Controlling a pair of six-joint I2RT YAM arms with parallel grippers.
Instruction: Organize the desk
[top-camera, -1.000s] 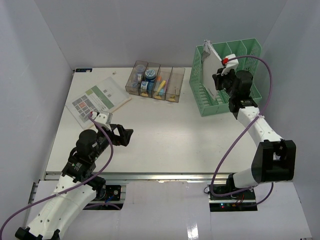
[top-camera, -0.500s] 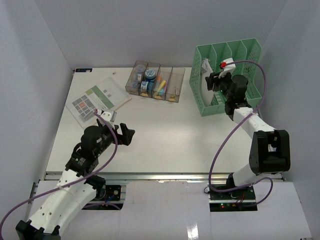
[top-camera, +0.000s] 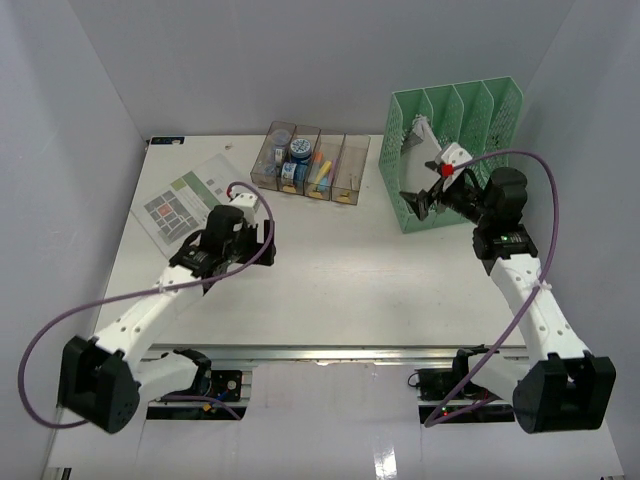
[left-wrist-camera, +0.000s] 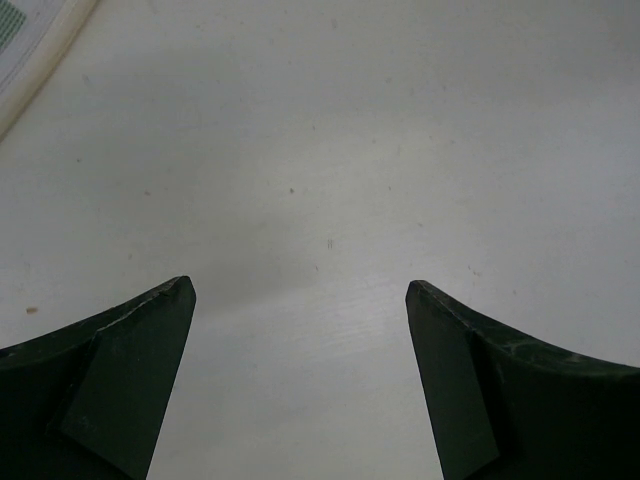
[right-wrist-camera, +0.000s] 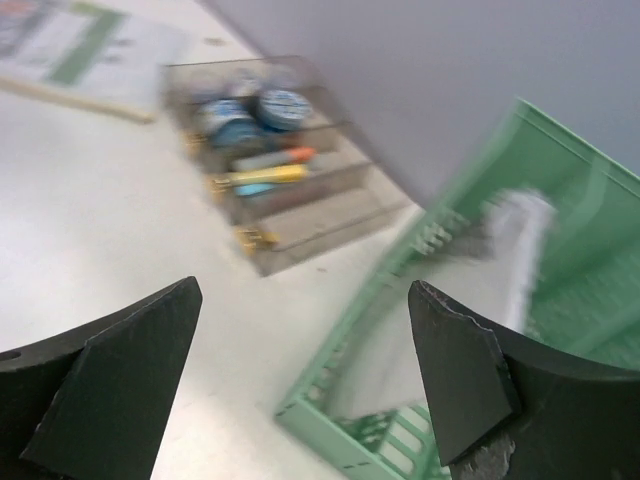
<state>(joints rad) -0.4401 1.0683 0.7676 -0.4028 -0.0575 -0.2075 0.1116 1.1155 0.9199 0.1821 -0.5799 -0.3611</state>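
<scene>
1. Rail (top-camera: 330, 352): it runs along the near edge of the desk (top-camera: 340, 280), just ahead of both arm bases.

2. Desk: a broad, flat, white top that fills the workspace from the rail to the back wall. It reads as rigid and fixed, so it is a surface to clear rather than something to grip. Its finish looks smooth, so flat items probably slide on it.

3. Left gripper (top-camera: 268, 243): it hangs over bare desk left of centre. The jaws stand wide with nothing between them.

4. Right gripper (top-camera: 412, 204): it sits just in front of the rack (top-camera: 470, 120), at its near-left corner. The jaws are spread wide and hold nothing. The wrist view is blurred.

5. Booklet (top-camera: 190, 200): it lies flat at the far left of the desk, just beyond the left gripper and apart from it.
   - It appears to be the one loose item left.
   - It is probably light, thin and flexible, and it sits flush on the desk, so a finger has little to get under.
   - The best hold is likely an edge or corner, with the jaws across the thickness.
   - Expect sag if it is lifted by one corner.

6. Bins (top-camera: 310, 165): a row of clear bins at the far centre, holding small coloured items.

7. Rack: it stands at the far right. A white sheet (top-camera: 415, 140) stands in its leftmost slot.
</scene>
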